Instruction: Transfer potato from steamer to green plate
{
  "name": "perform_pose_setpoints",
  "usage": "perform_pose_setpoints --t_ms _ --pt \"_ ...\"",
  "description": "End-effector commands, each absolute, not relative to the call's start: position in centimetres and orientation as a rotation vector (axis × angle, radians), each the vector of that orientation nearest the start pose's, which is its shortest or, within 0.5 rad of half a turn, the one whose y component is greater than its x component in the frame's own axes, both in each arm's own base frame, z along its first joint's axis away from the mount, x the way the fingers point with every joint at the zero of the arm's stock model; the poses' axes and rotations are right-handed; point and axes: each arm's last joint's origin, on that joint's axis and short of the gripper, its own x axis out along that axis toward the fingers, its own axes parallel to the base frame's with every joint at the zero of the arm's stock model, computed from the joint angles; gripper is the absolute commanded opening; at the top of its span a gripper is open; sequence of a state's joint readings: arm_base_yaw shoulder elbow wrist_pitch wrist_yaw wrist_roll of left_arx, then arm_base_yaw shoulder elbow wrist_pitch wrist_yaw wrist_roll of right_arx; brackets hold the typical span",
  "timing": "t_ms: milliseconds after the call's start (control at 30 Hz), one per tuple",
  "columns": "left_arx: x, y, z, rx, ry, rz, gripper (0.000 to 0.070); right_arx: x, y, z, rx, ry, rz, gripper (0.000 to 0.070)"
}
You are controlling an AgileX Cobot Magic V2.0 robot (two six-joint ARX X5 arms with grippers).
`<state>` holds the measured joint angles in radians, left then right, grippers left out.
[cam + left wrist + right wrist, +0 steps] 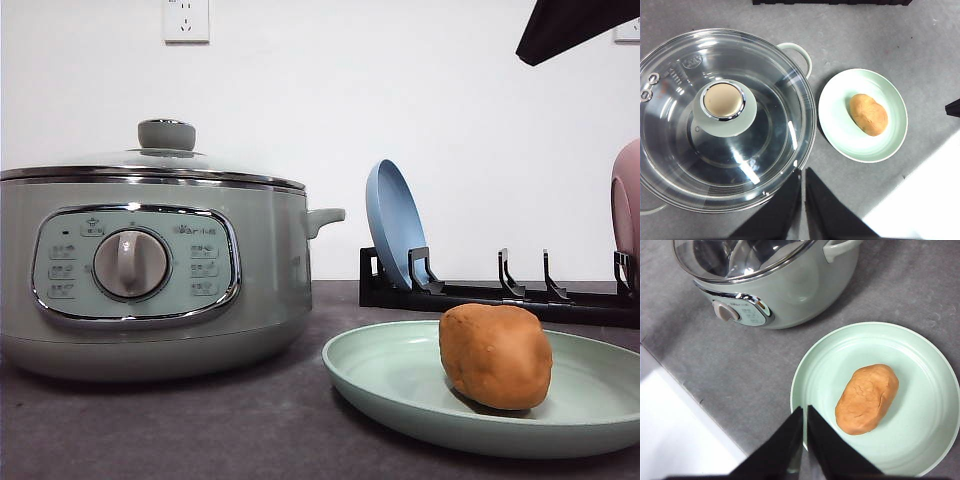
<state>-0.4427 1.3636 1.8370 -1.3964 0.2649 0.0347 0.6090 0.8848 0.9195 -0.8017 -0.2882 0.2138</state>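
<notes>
The potato [496, 356], lumpy and orange-brown, lies on its side inside the green plate [400, 375], at the lower right of the front view. The steamer [150, 280], pale sage with a central dial, fills the left, its glass lid on, just beside the plate.

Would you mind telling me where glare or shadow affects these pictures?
Left wrist view: white streaks of glare cross the steamer's glass lid. Front view: the potato casts a soft shadow on the green plate. Right wrist view: reflections on the lid, even light on the potato.
</notes>
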Motion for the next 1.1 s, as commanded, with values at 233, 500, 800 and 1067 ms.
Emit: perform_pose_setpoints --t_ms 233,500,800,1067 --pt "16.3 -7.4 49.1 0.114 0.569 -0.658 0.0003 13.1 10.3 31.3 0.054 0.850 0.778 0.0000" --pt "9.6 -2.2 52.9 0.141 0.013 -0.415 0.0003 13.1 10.3 31.3 0.054 0.848 0.779 0.0000" --pt "5.6 -0.1 47.3 0.221 -0.224 -0.021 0.0003 13.1 10.3 31.3 0.054 0.848 0.778 0.0000" --pt "6.6 0.1 37.1 0.226 -0.254 0.021 0.0003 13.1 10.3 31.4 0.055 0.846 0.779 0.0000"
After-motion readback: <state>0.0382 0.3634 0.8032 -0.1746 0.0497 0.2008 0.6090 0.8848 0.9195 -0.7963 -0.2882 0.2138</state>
